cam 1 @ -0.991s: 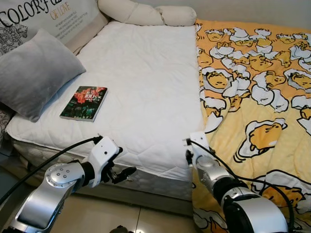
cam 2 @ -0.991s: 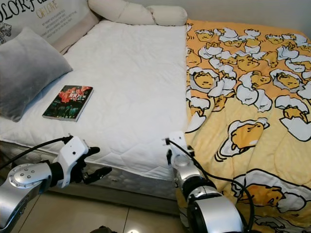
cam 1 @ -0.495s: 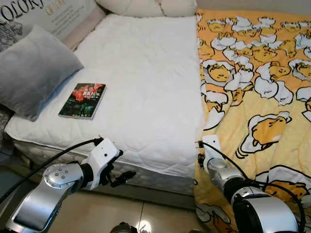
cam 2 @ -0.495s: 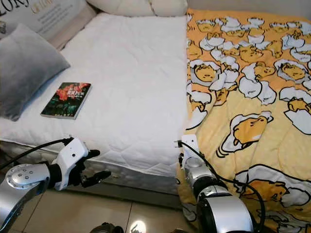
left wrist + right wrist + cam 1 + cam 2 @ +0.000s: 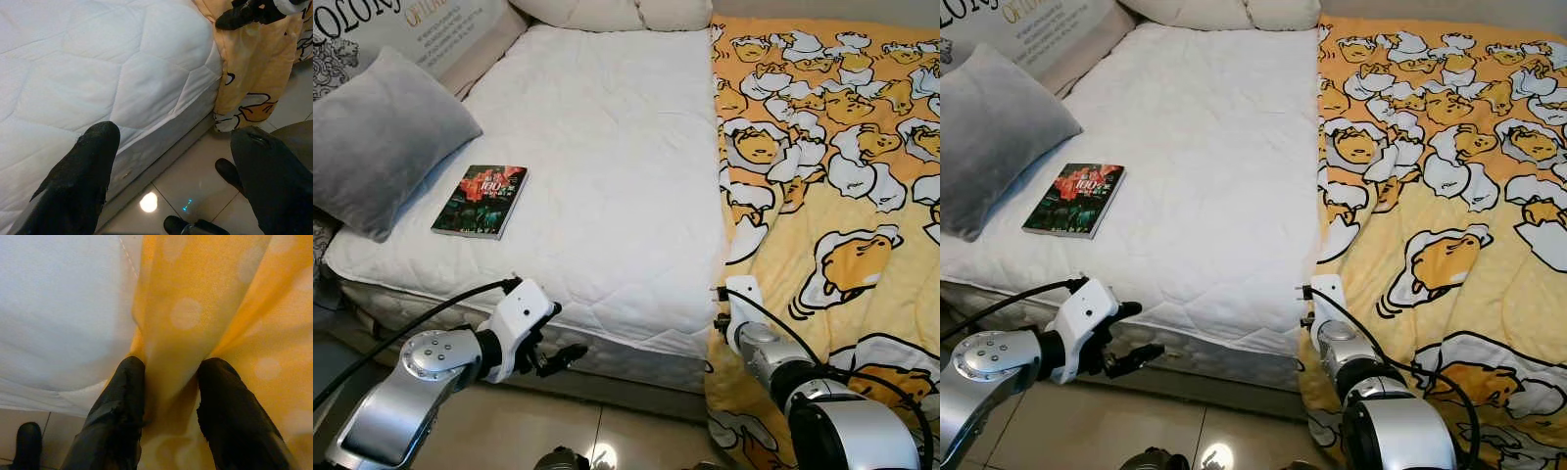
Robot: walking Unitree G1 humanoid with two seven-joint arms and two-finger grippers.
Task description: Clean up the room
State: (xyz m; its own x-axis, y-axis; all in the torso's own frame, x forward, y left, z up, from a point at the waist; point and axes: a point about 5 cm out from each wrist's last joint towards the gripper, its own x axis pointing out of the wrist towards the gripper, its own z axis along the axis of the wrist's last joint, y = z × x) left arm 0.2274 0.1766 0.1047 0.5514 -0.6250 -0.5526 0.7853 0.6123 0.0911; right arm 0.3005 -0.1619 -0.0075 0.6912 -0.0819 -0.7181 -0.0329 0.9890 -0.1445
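Here we stand at the foot of the bed, whose white mattress is bare on our left while the yellow blanket covers only the half on our right and hangs over the near edge toward the floor. We judge the step in hand to be taking that blanket by its inner edge so it can be drawn across the bare half.

To do it well, we should bite deep into the fold rather than nip the hem, since soft cloth slips out of a shallow hold. A low, sideways pull along the mattress would spread it more evenly than a lift. The book, lying flat near the grey pillow on our left, sits in the path and would be buried, so it wants clearing first or the pull stopped short of it.

The right gripper is at the near corner where blanket meets mattress, with a ridge of yellow cloth between its two fingers; they stand narrow about it, though we cannot tell whether they truly pinch. The left gripper hovers by the mattress edge, fingers wide apart and holding nothing.

As for containers, we see no bin, basket or box here.
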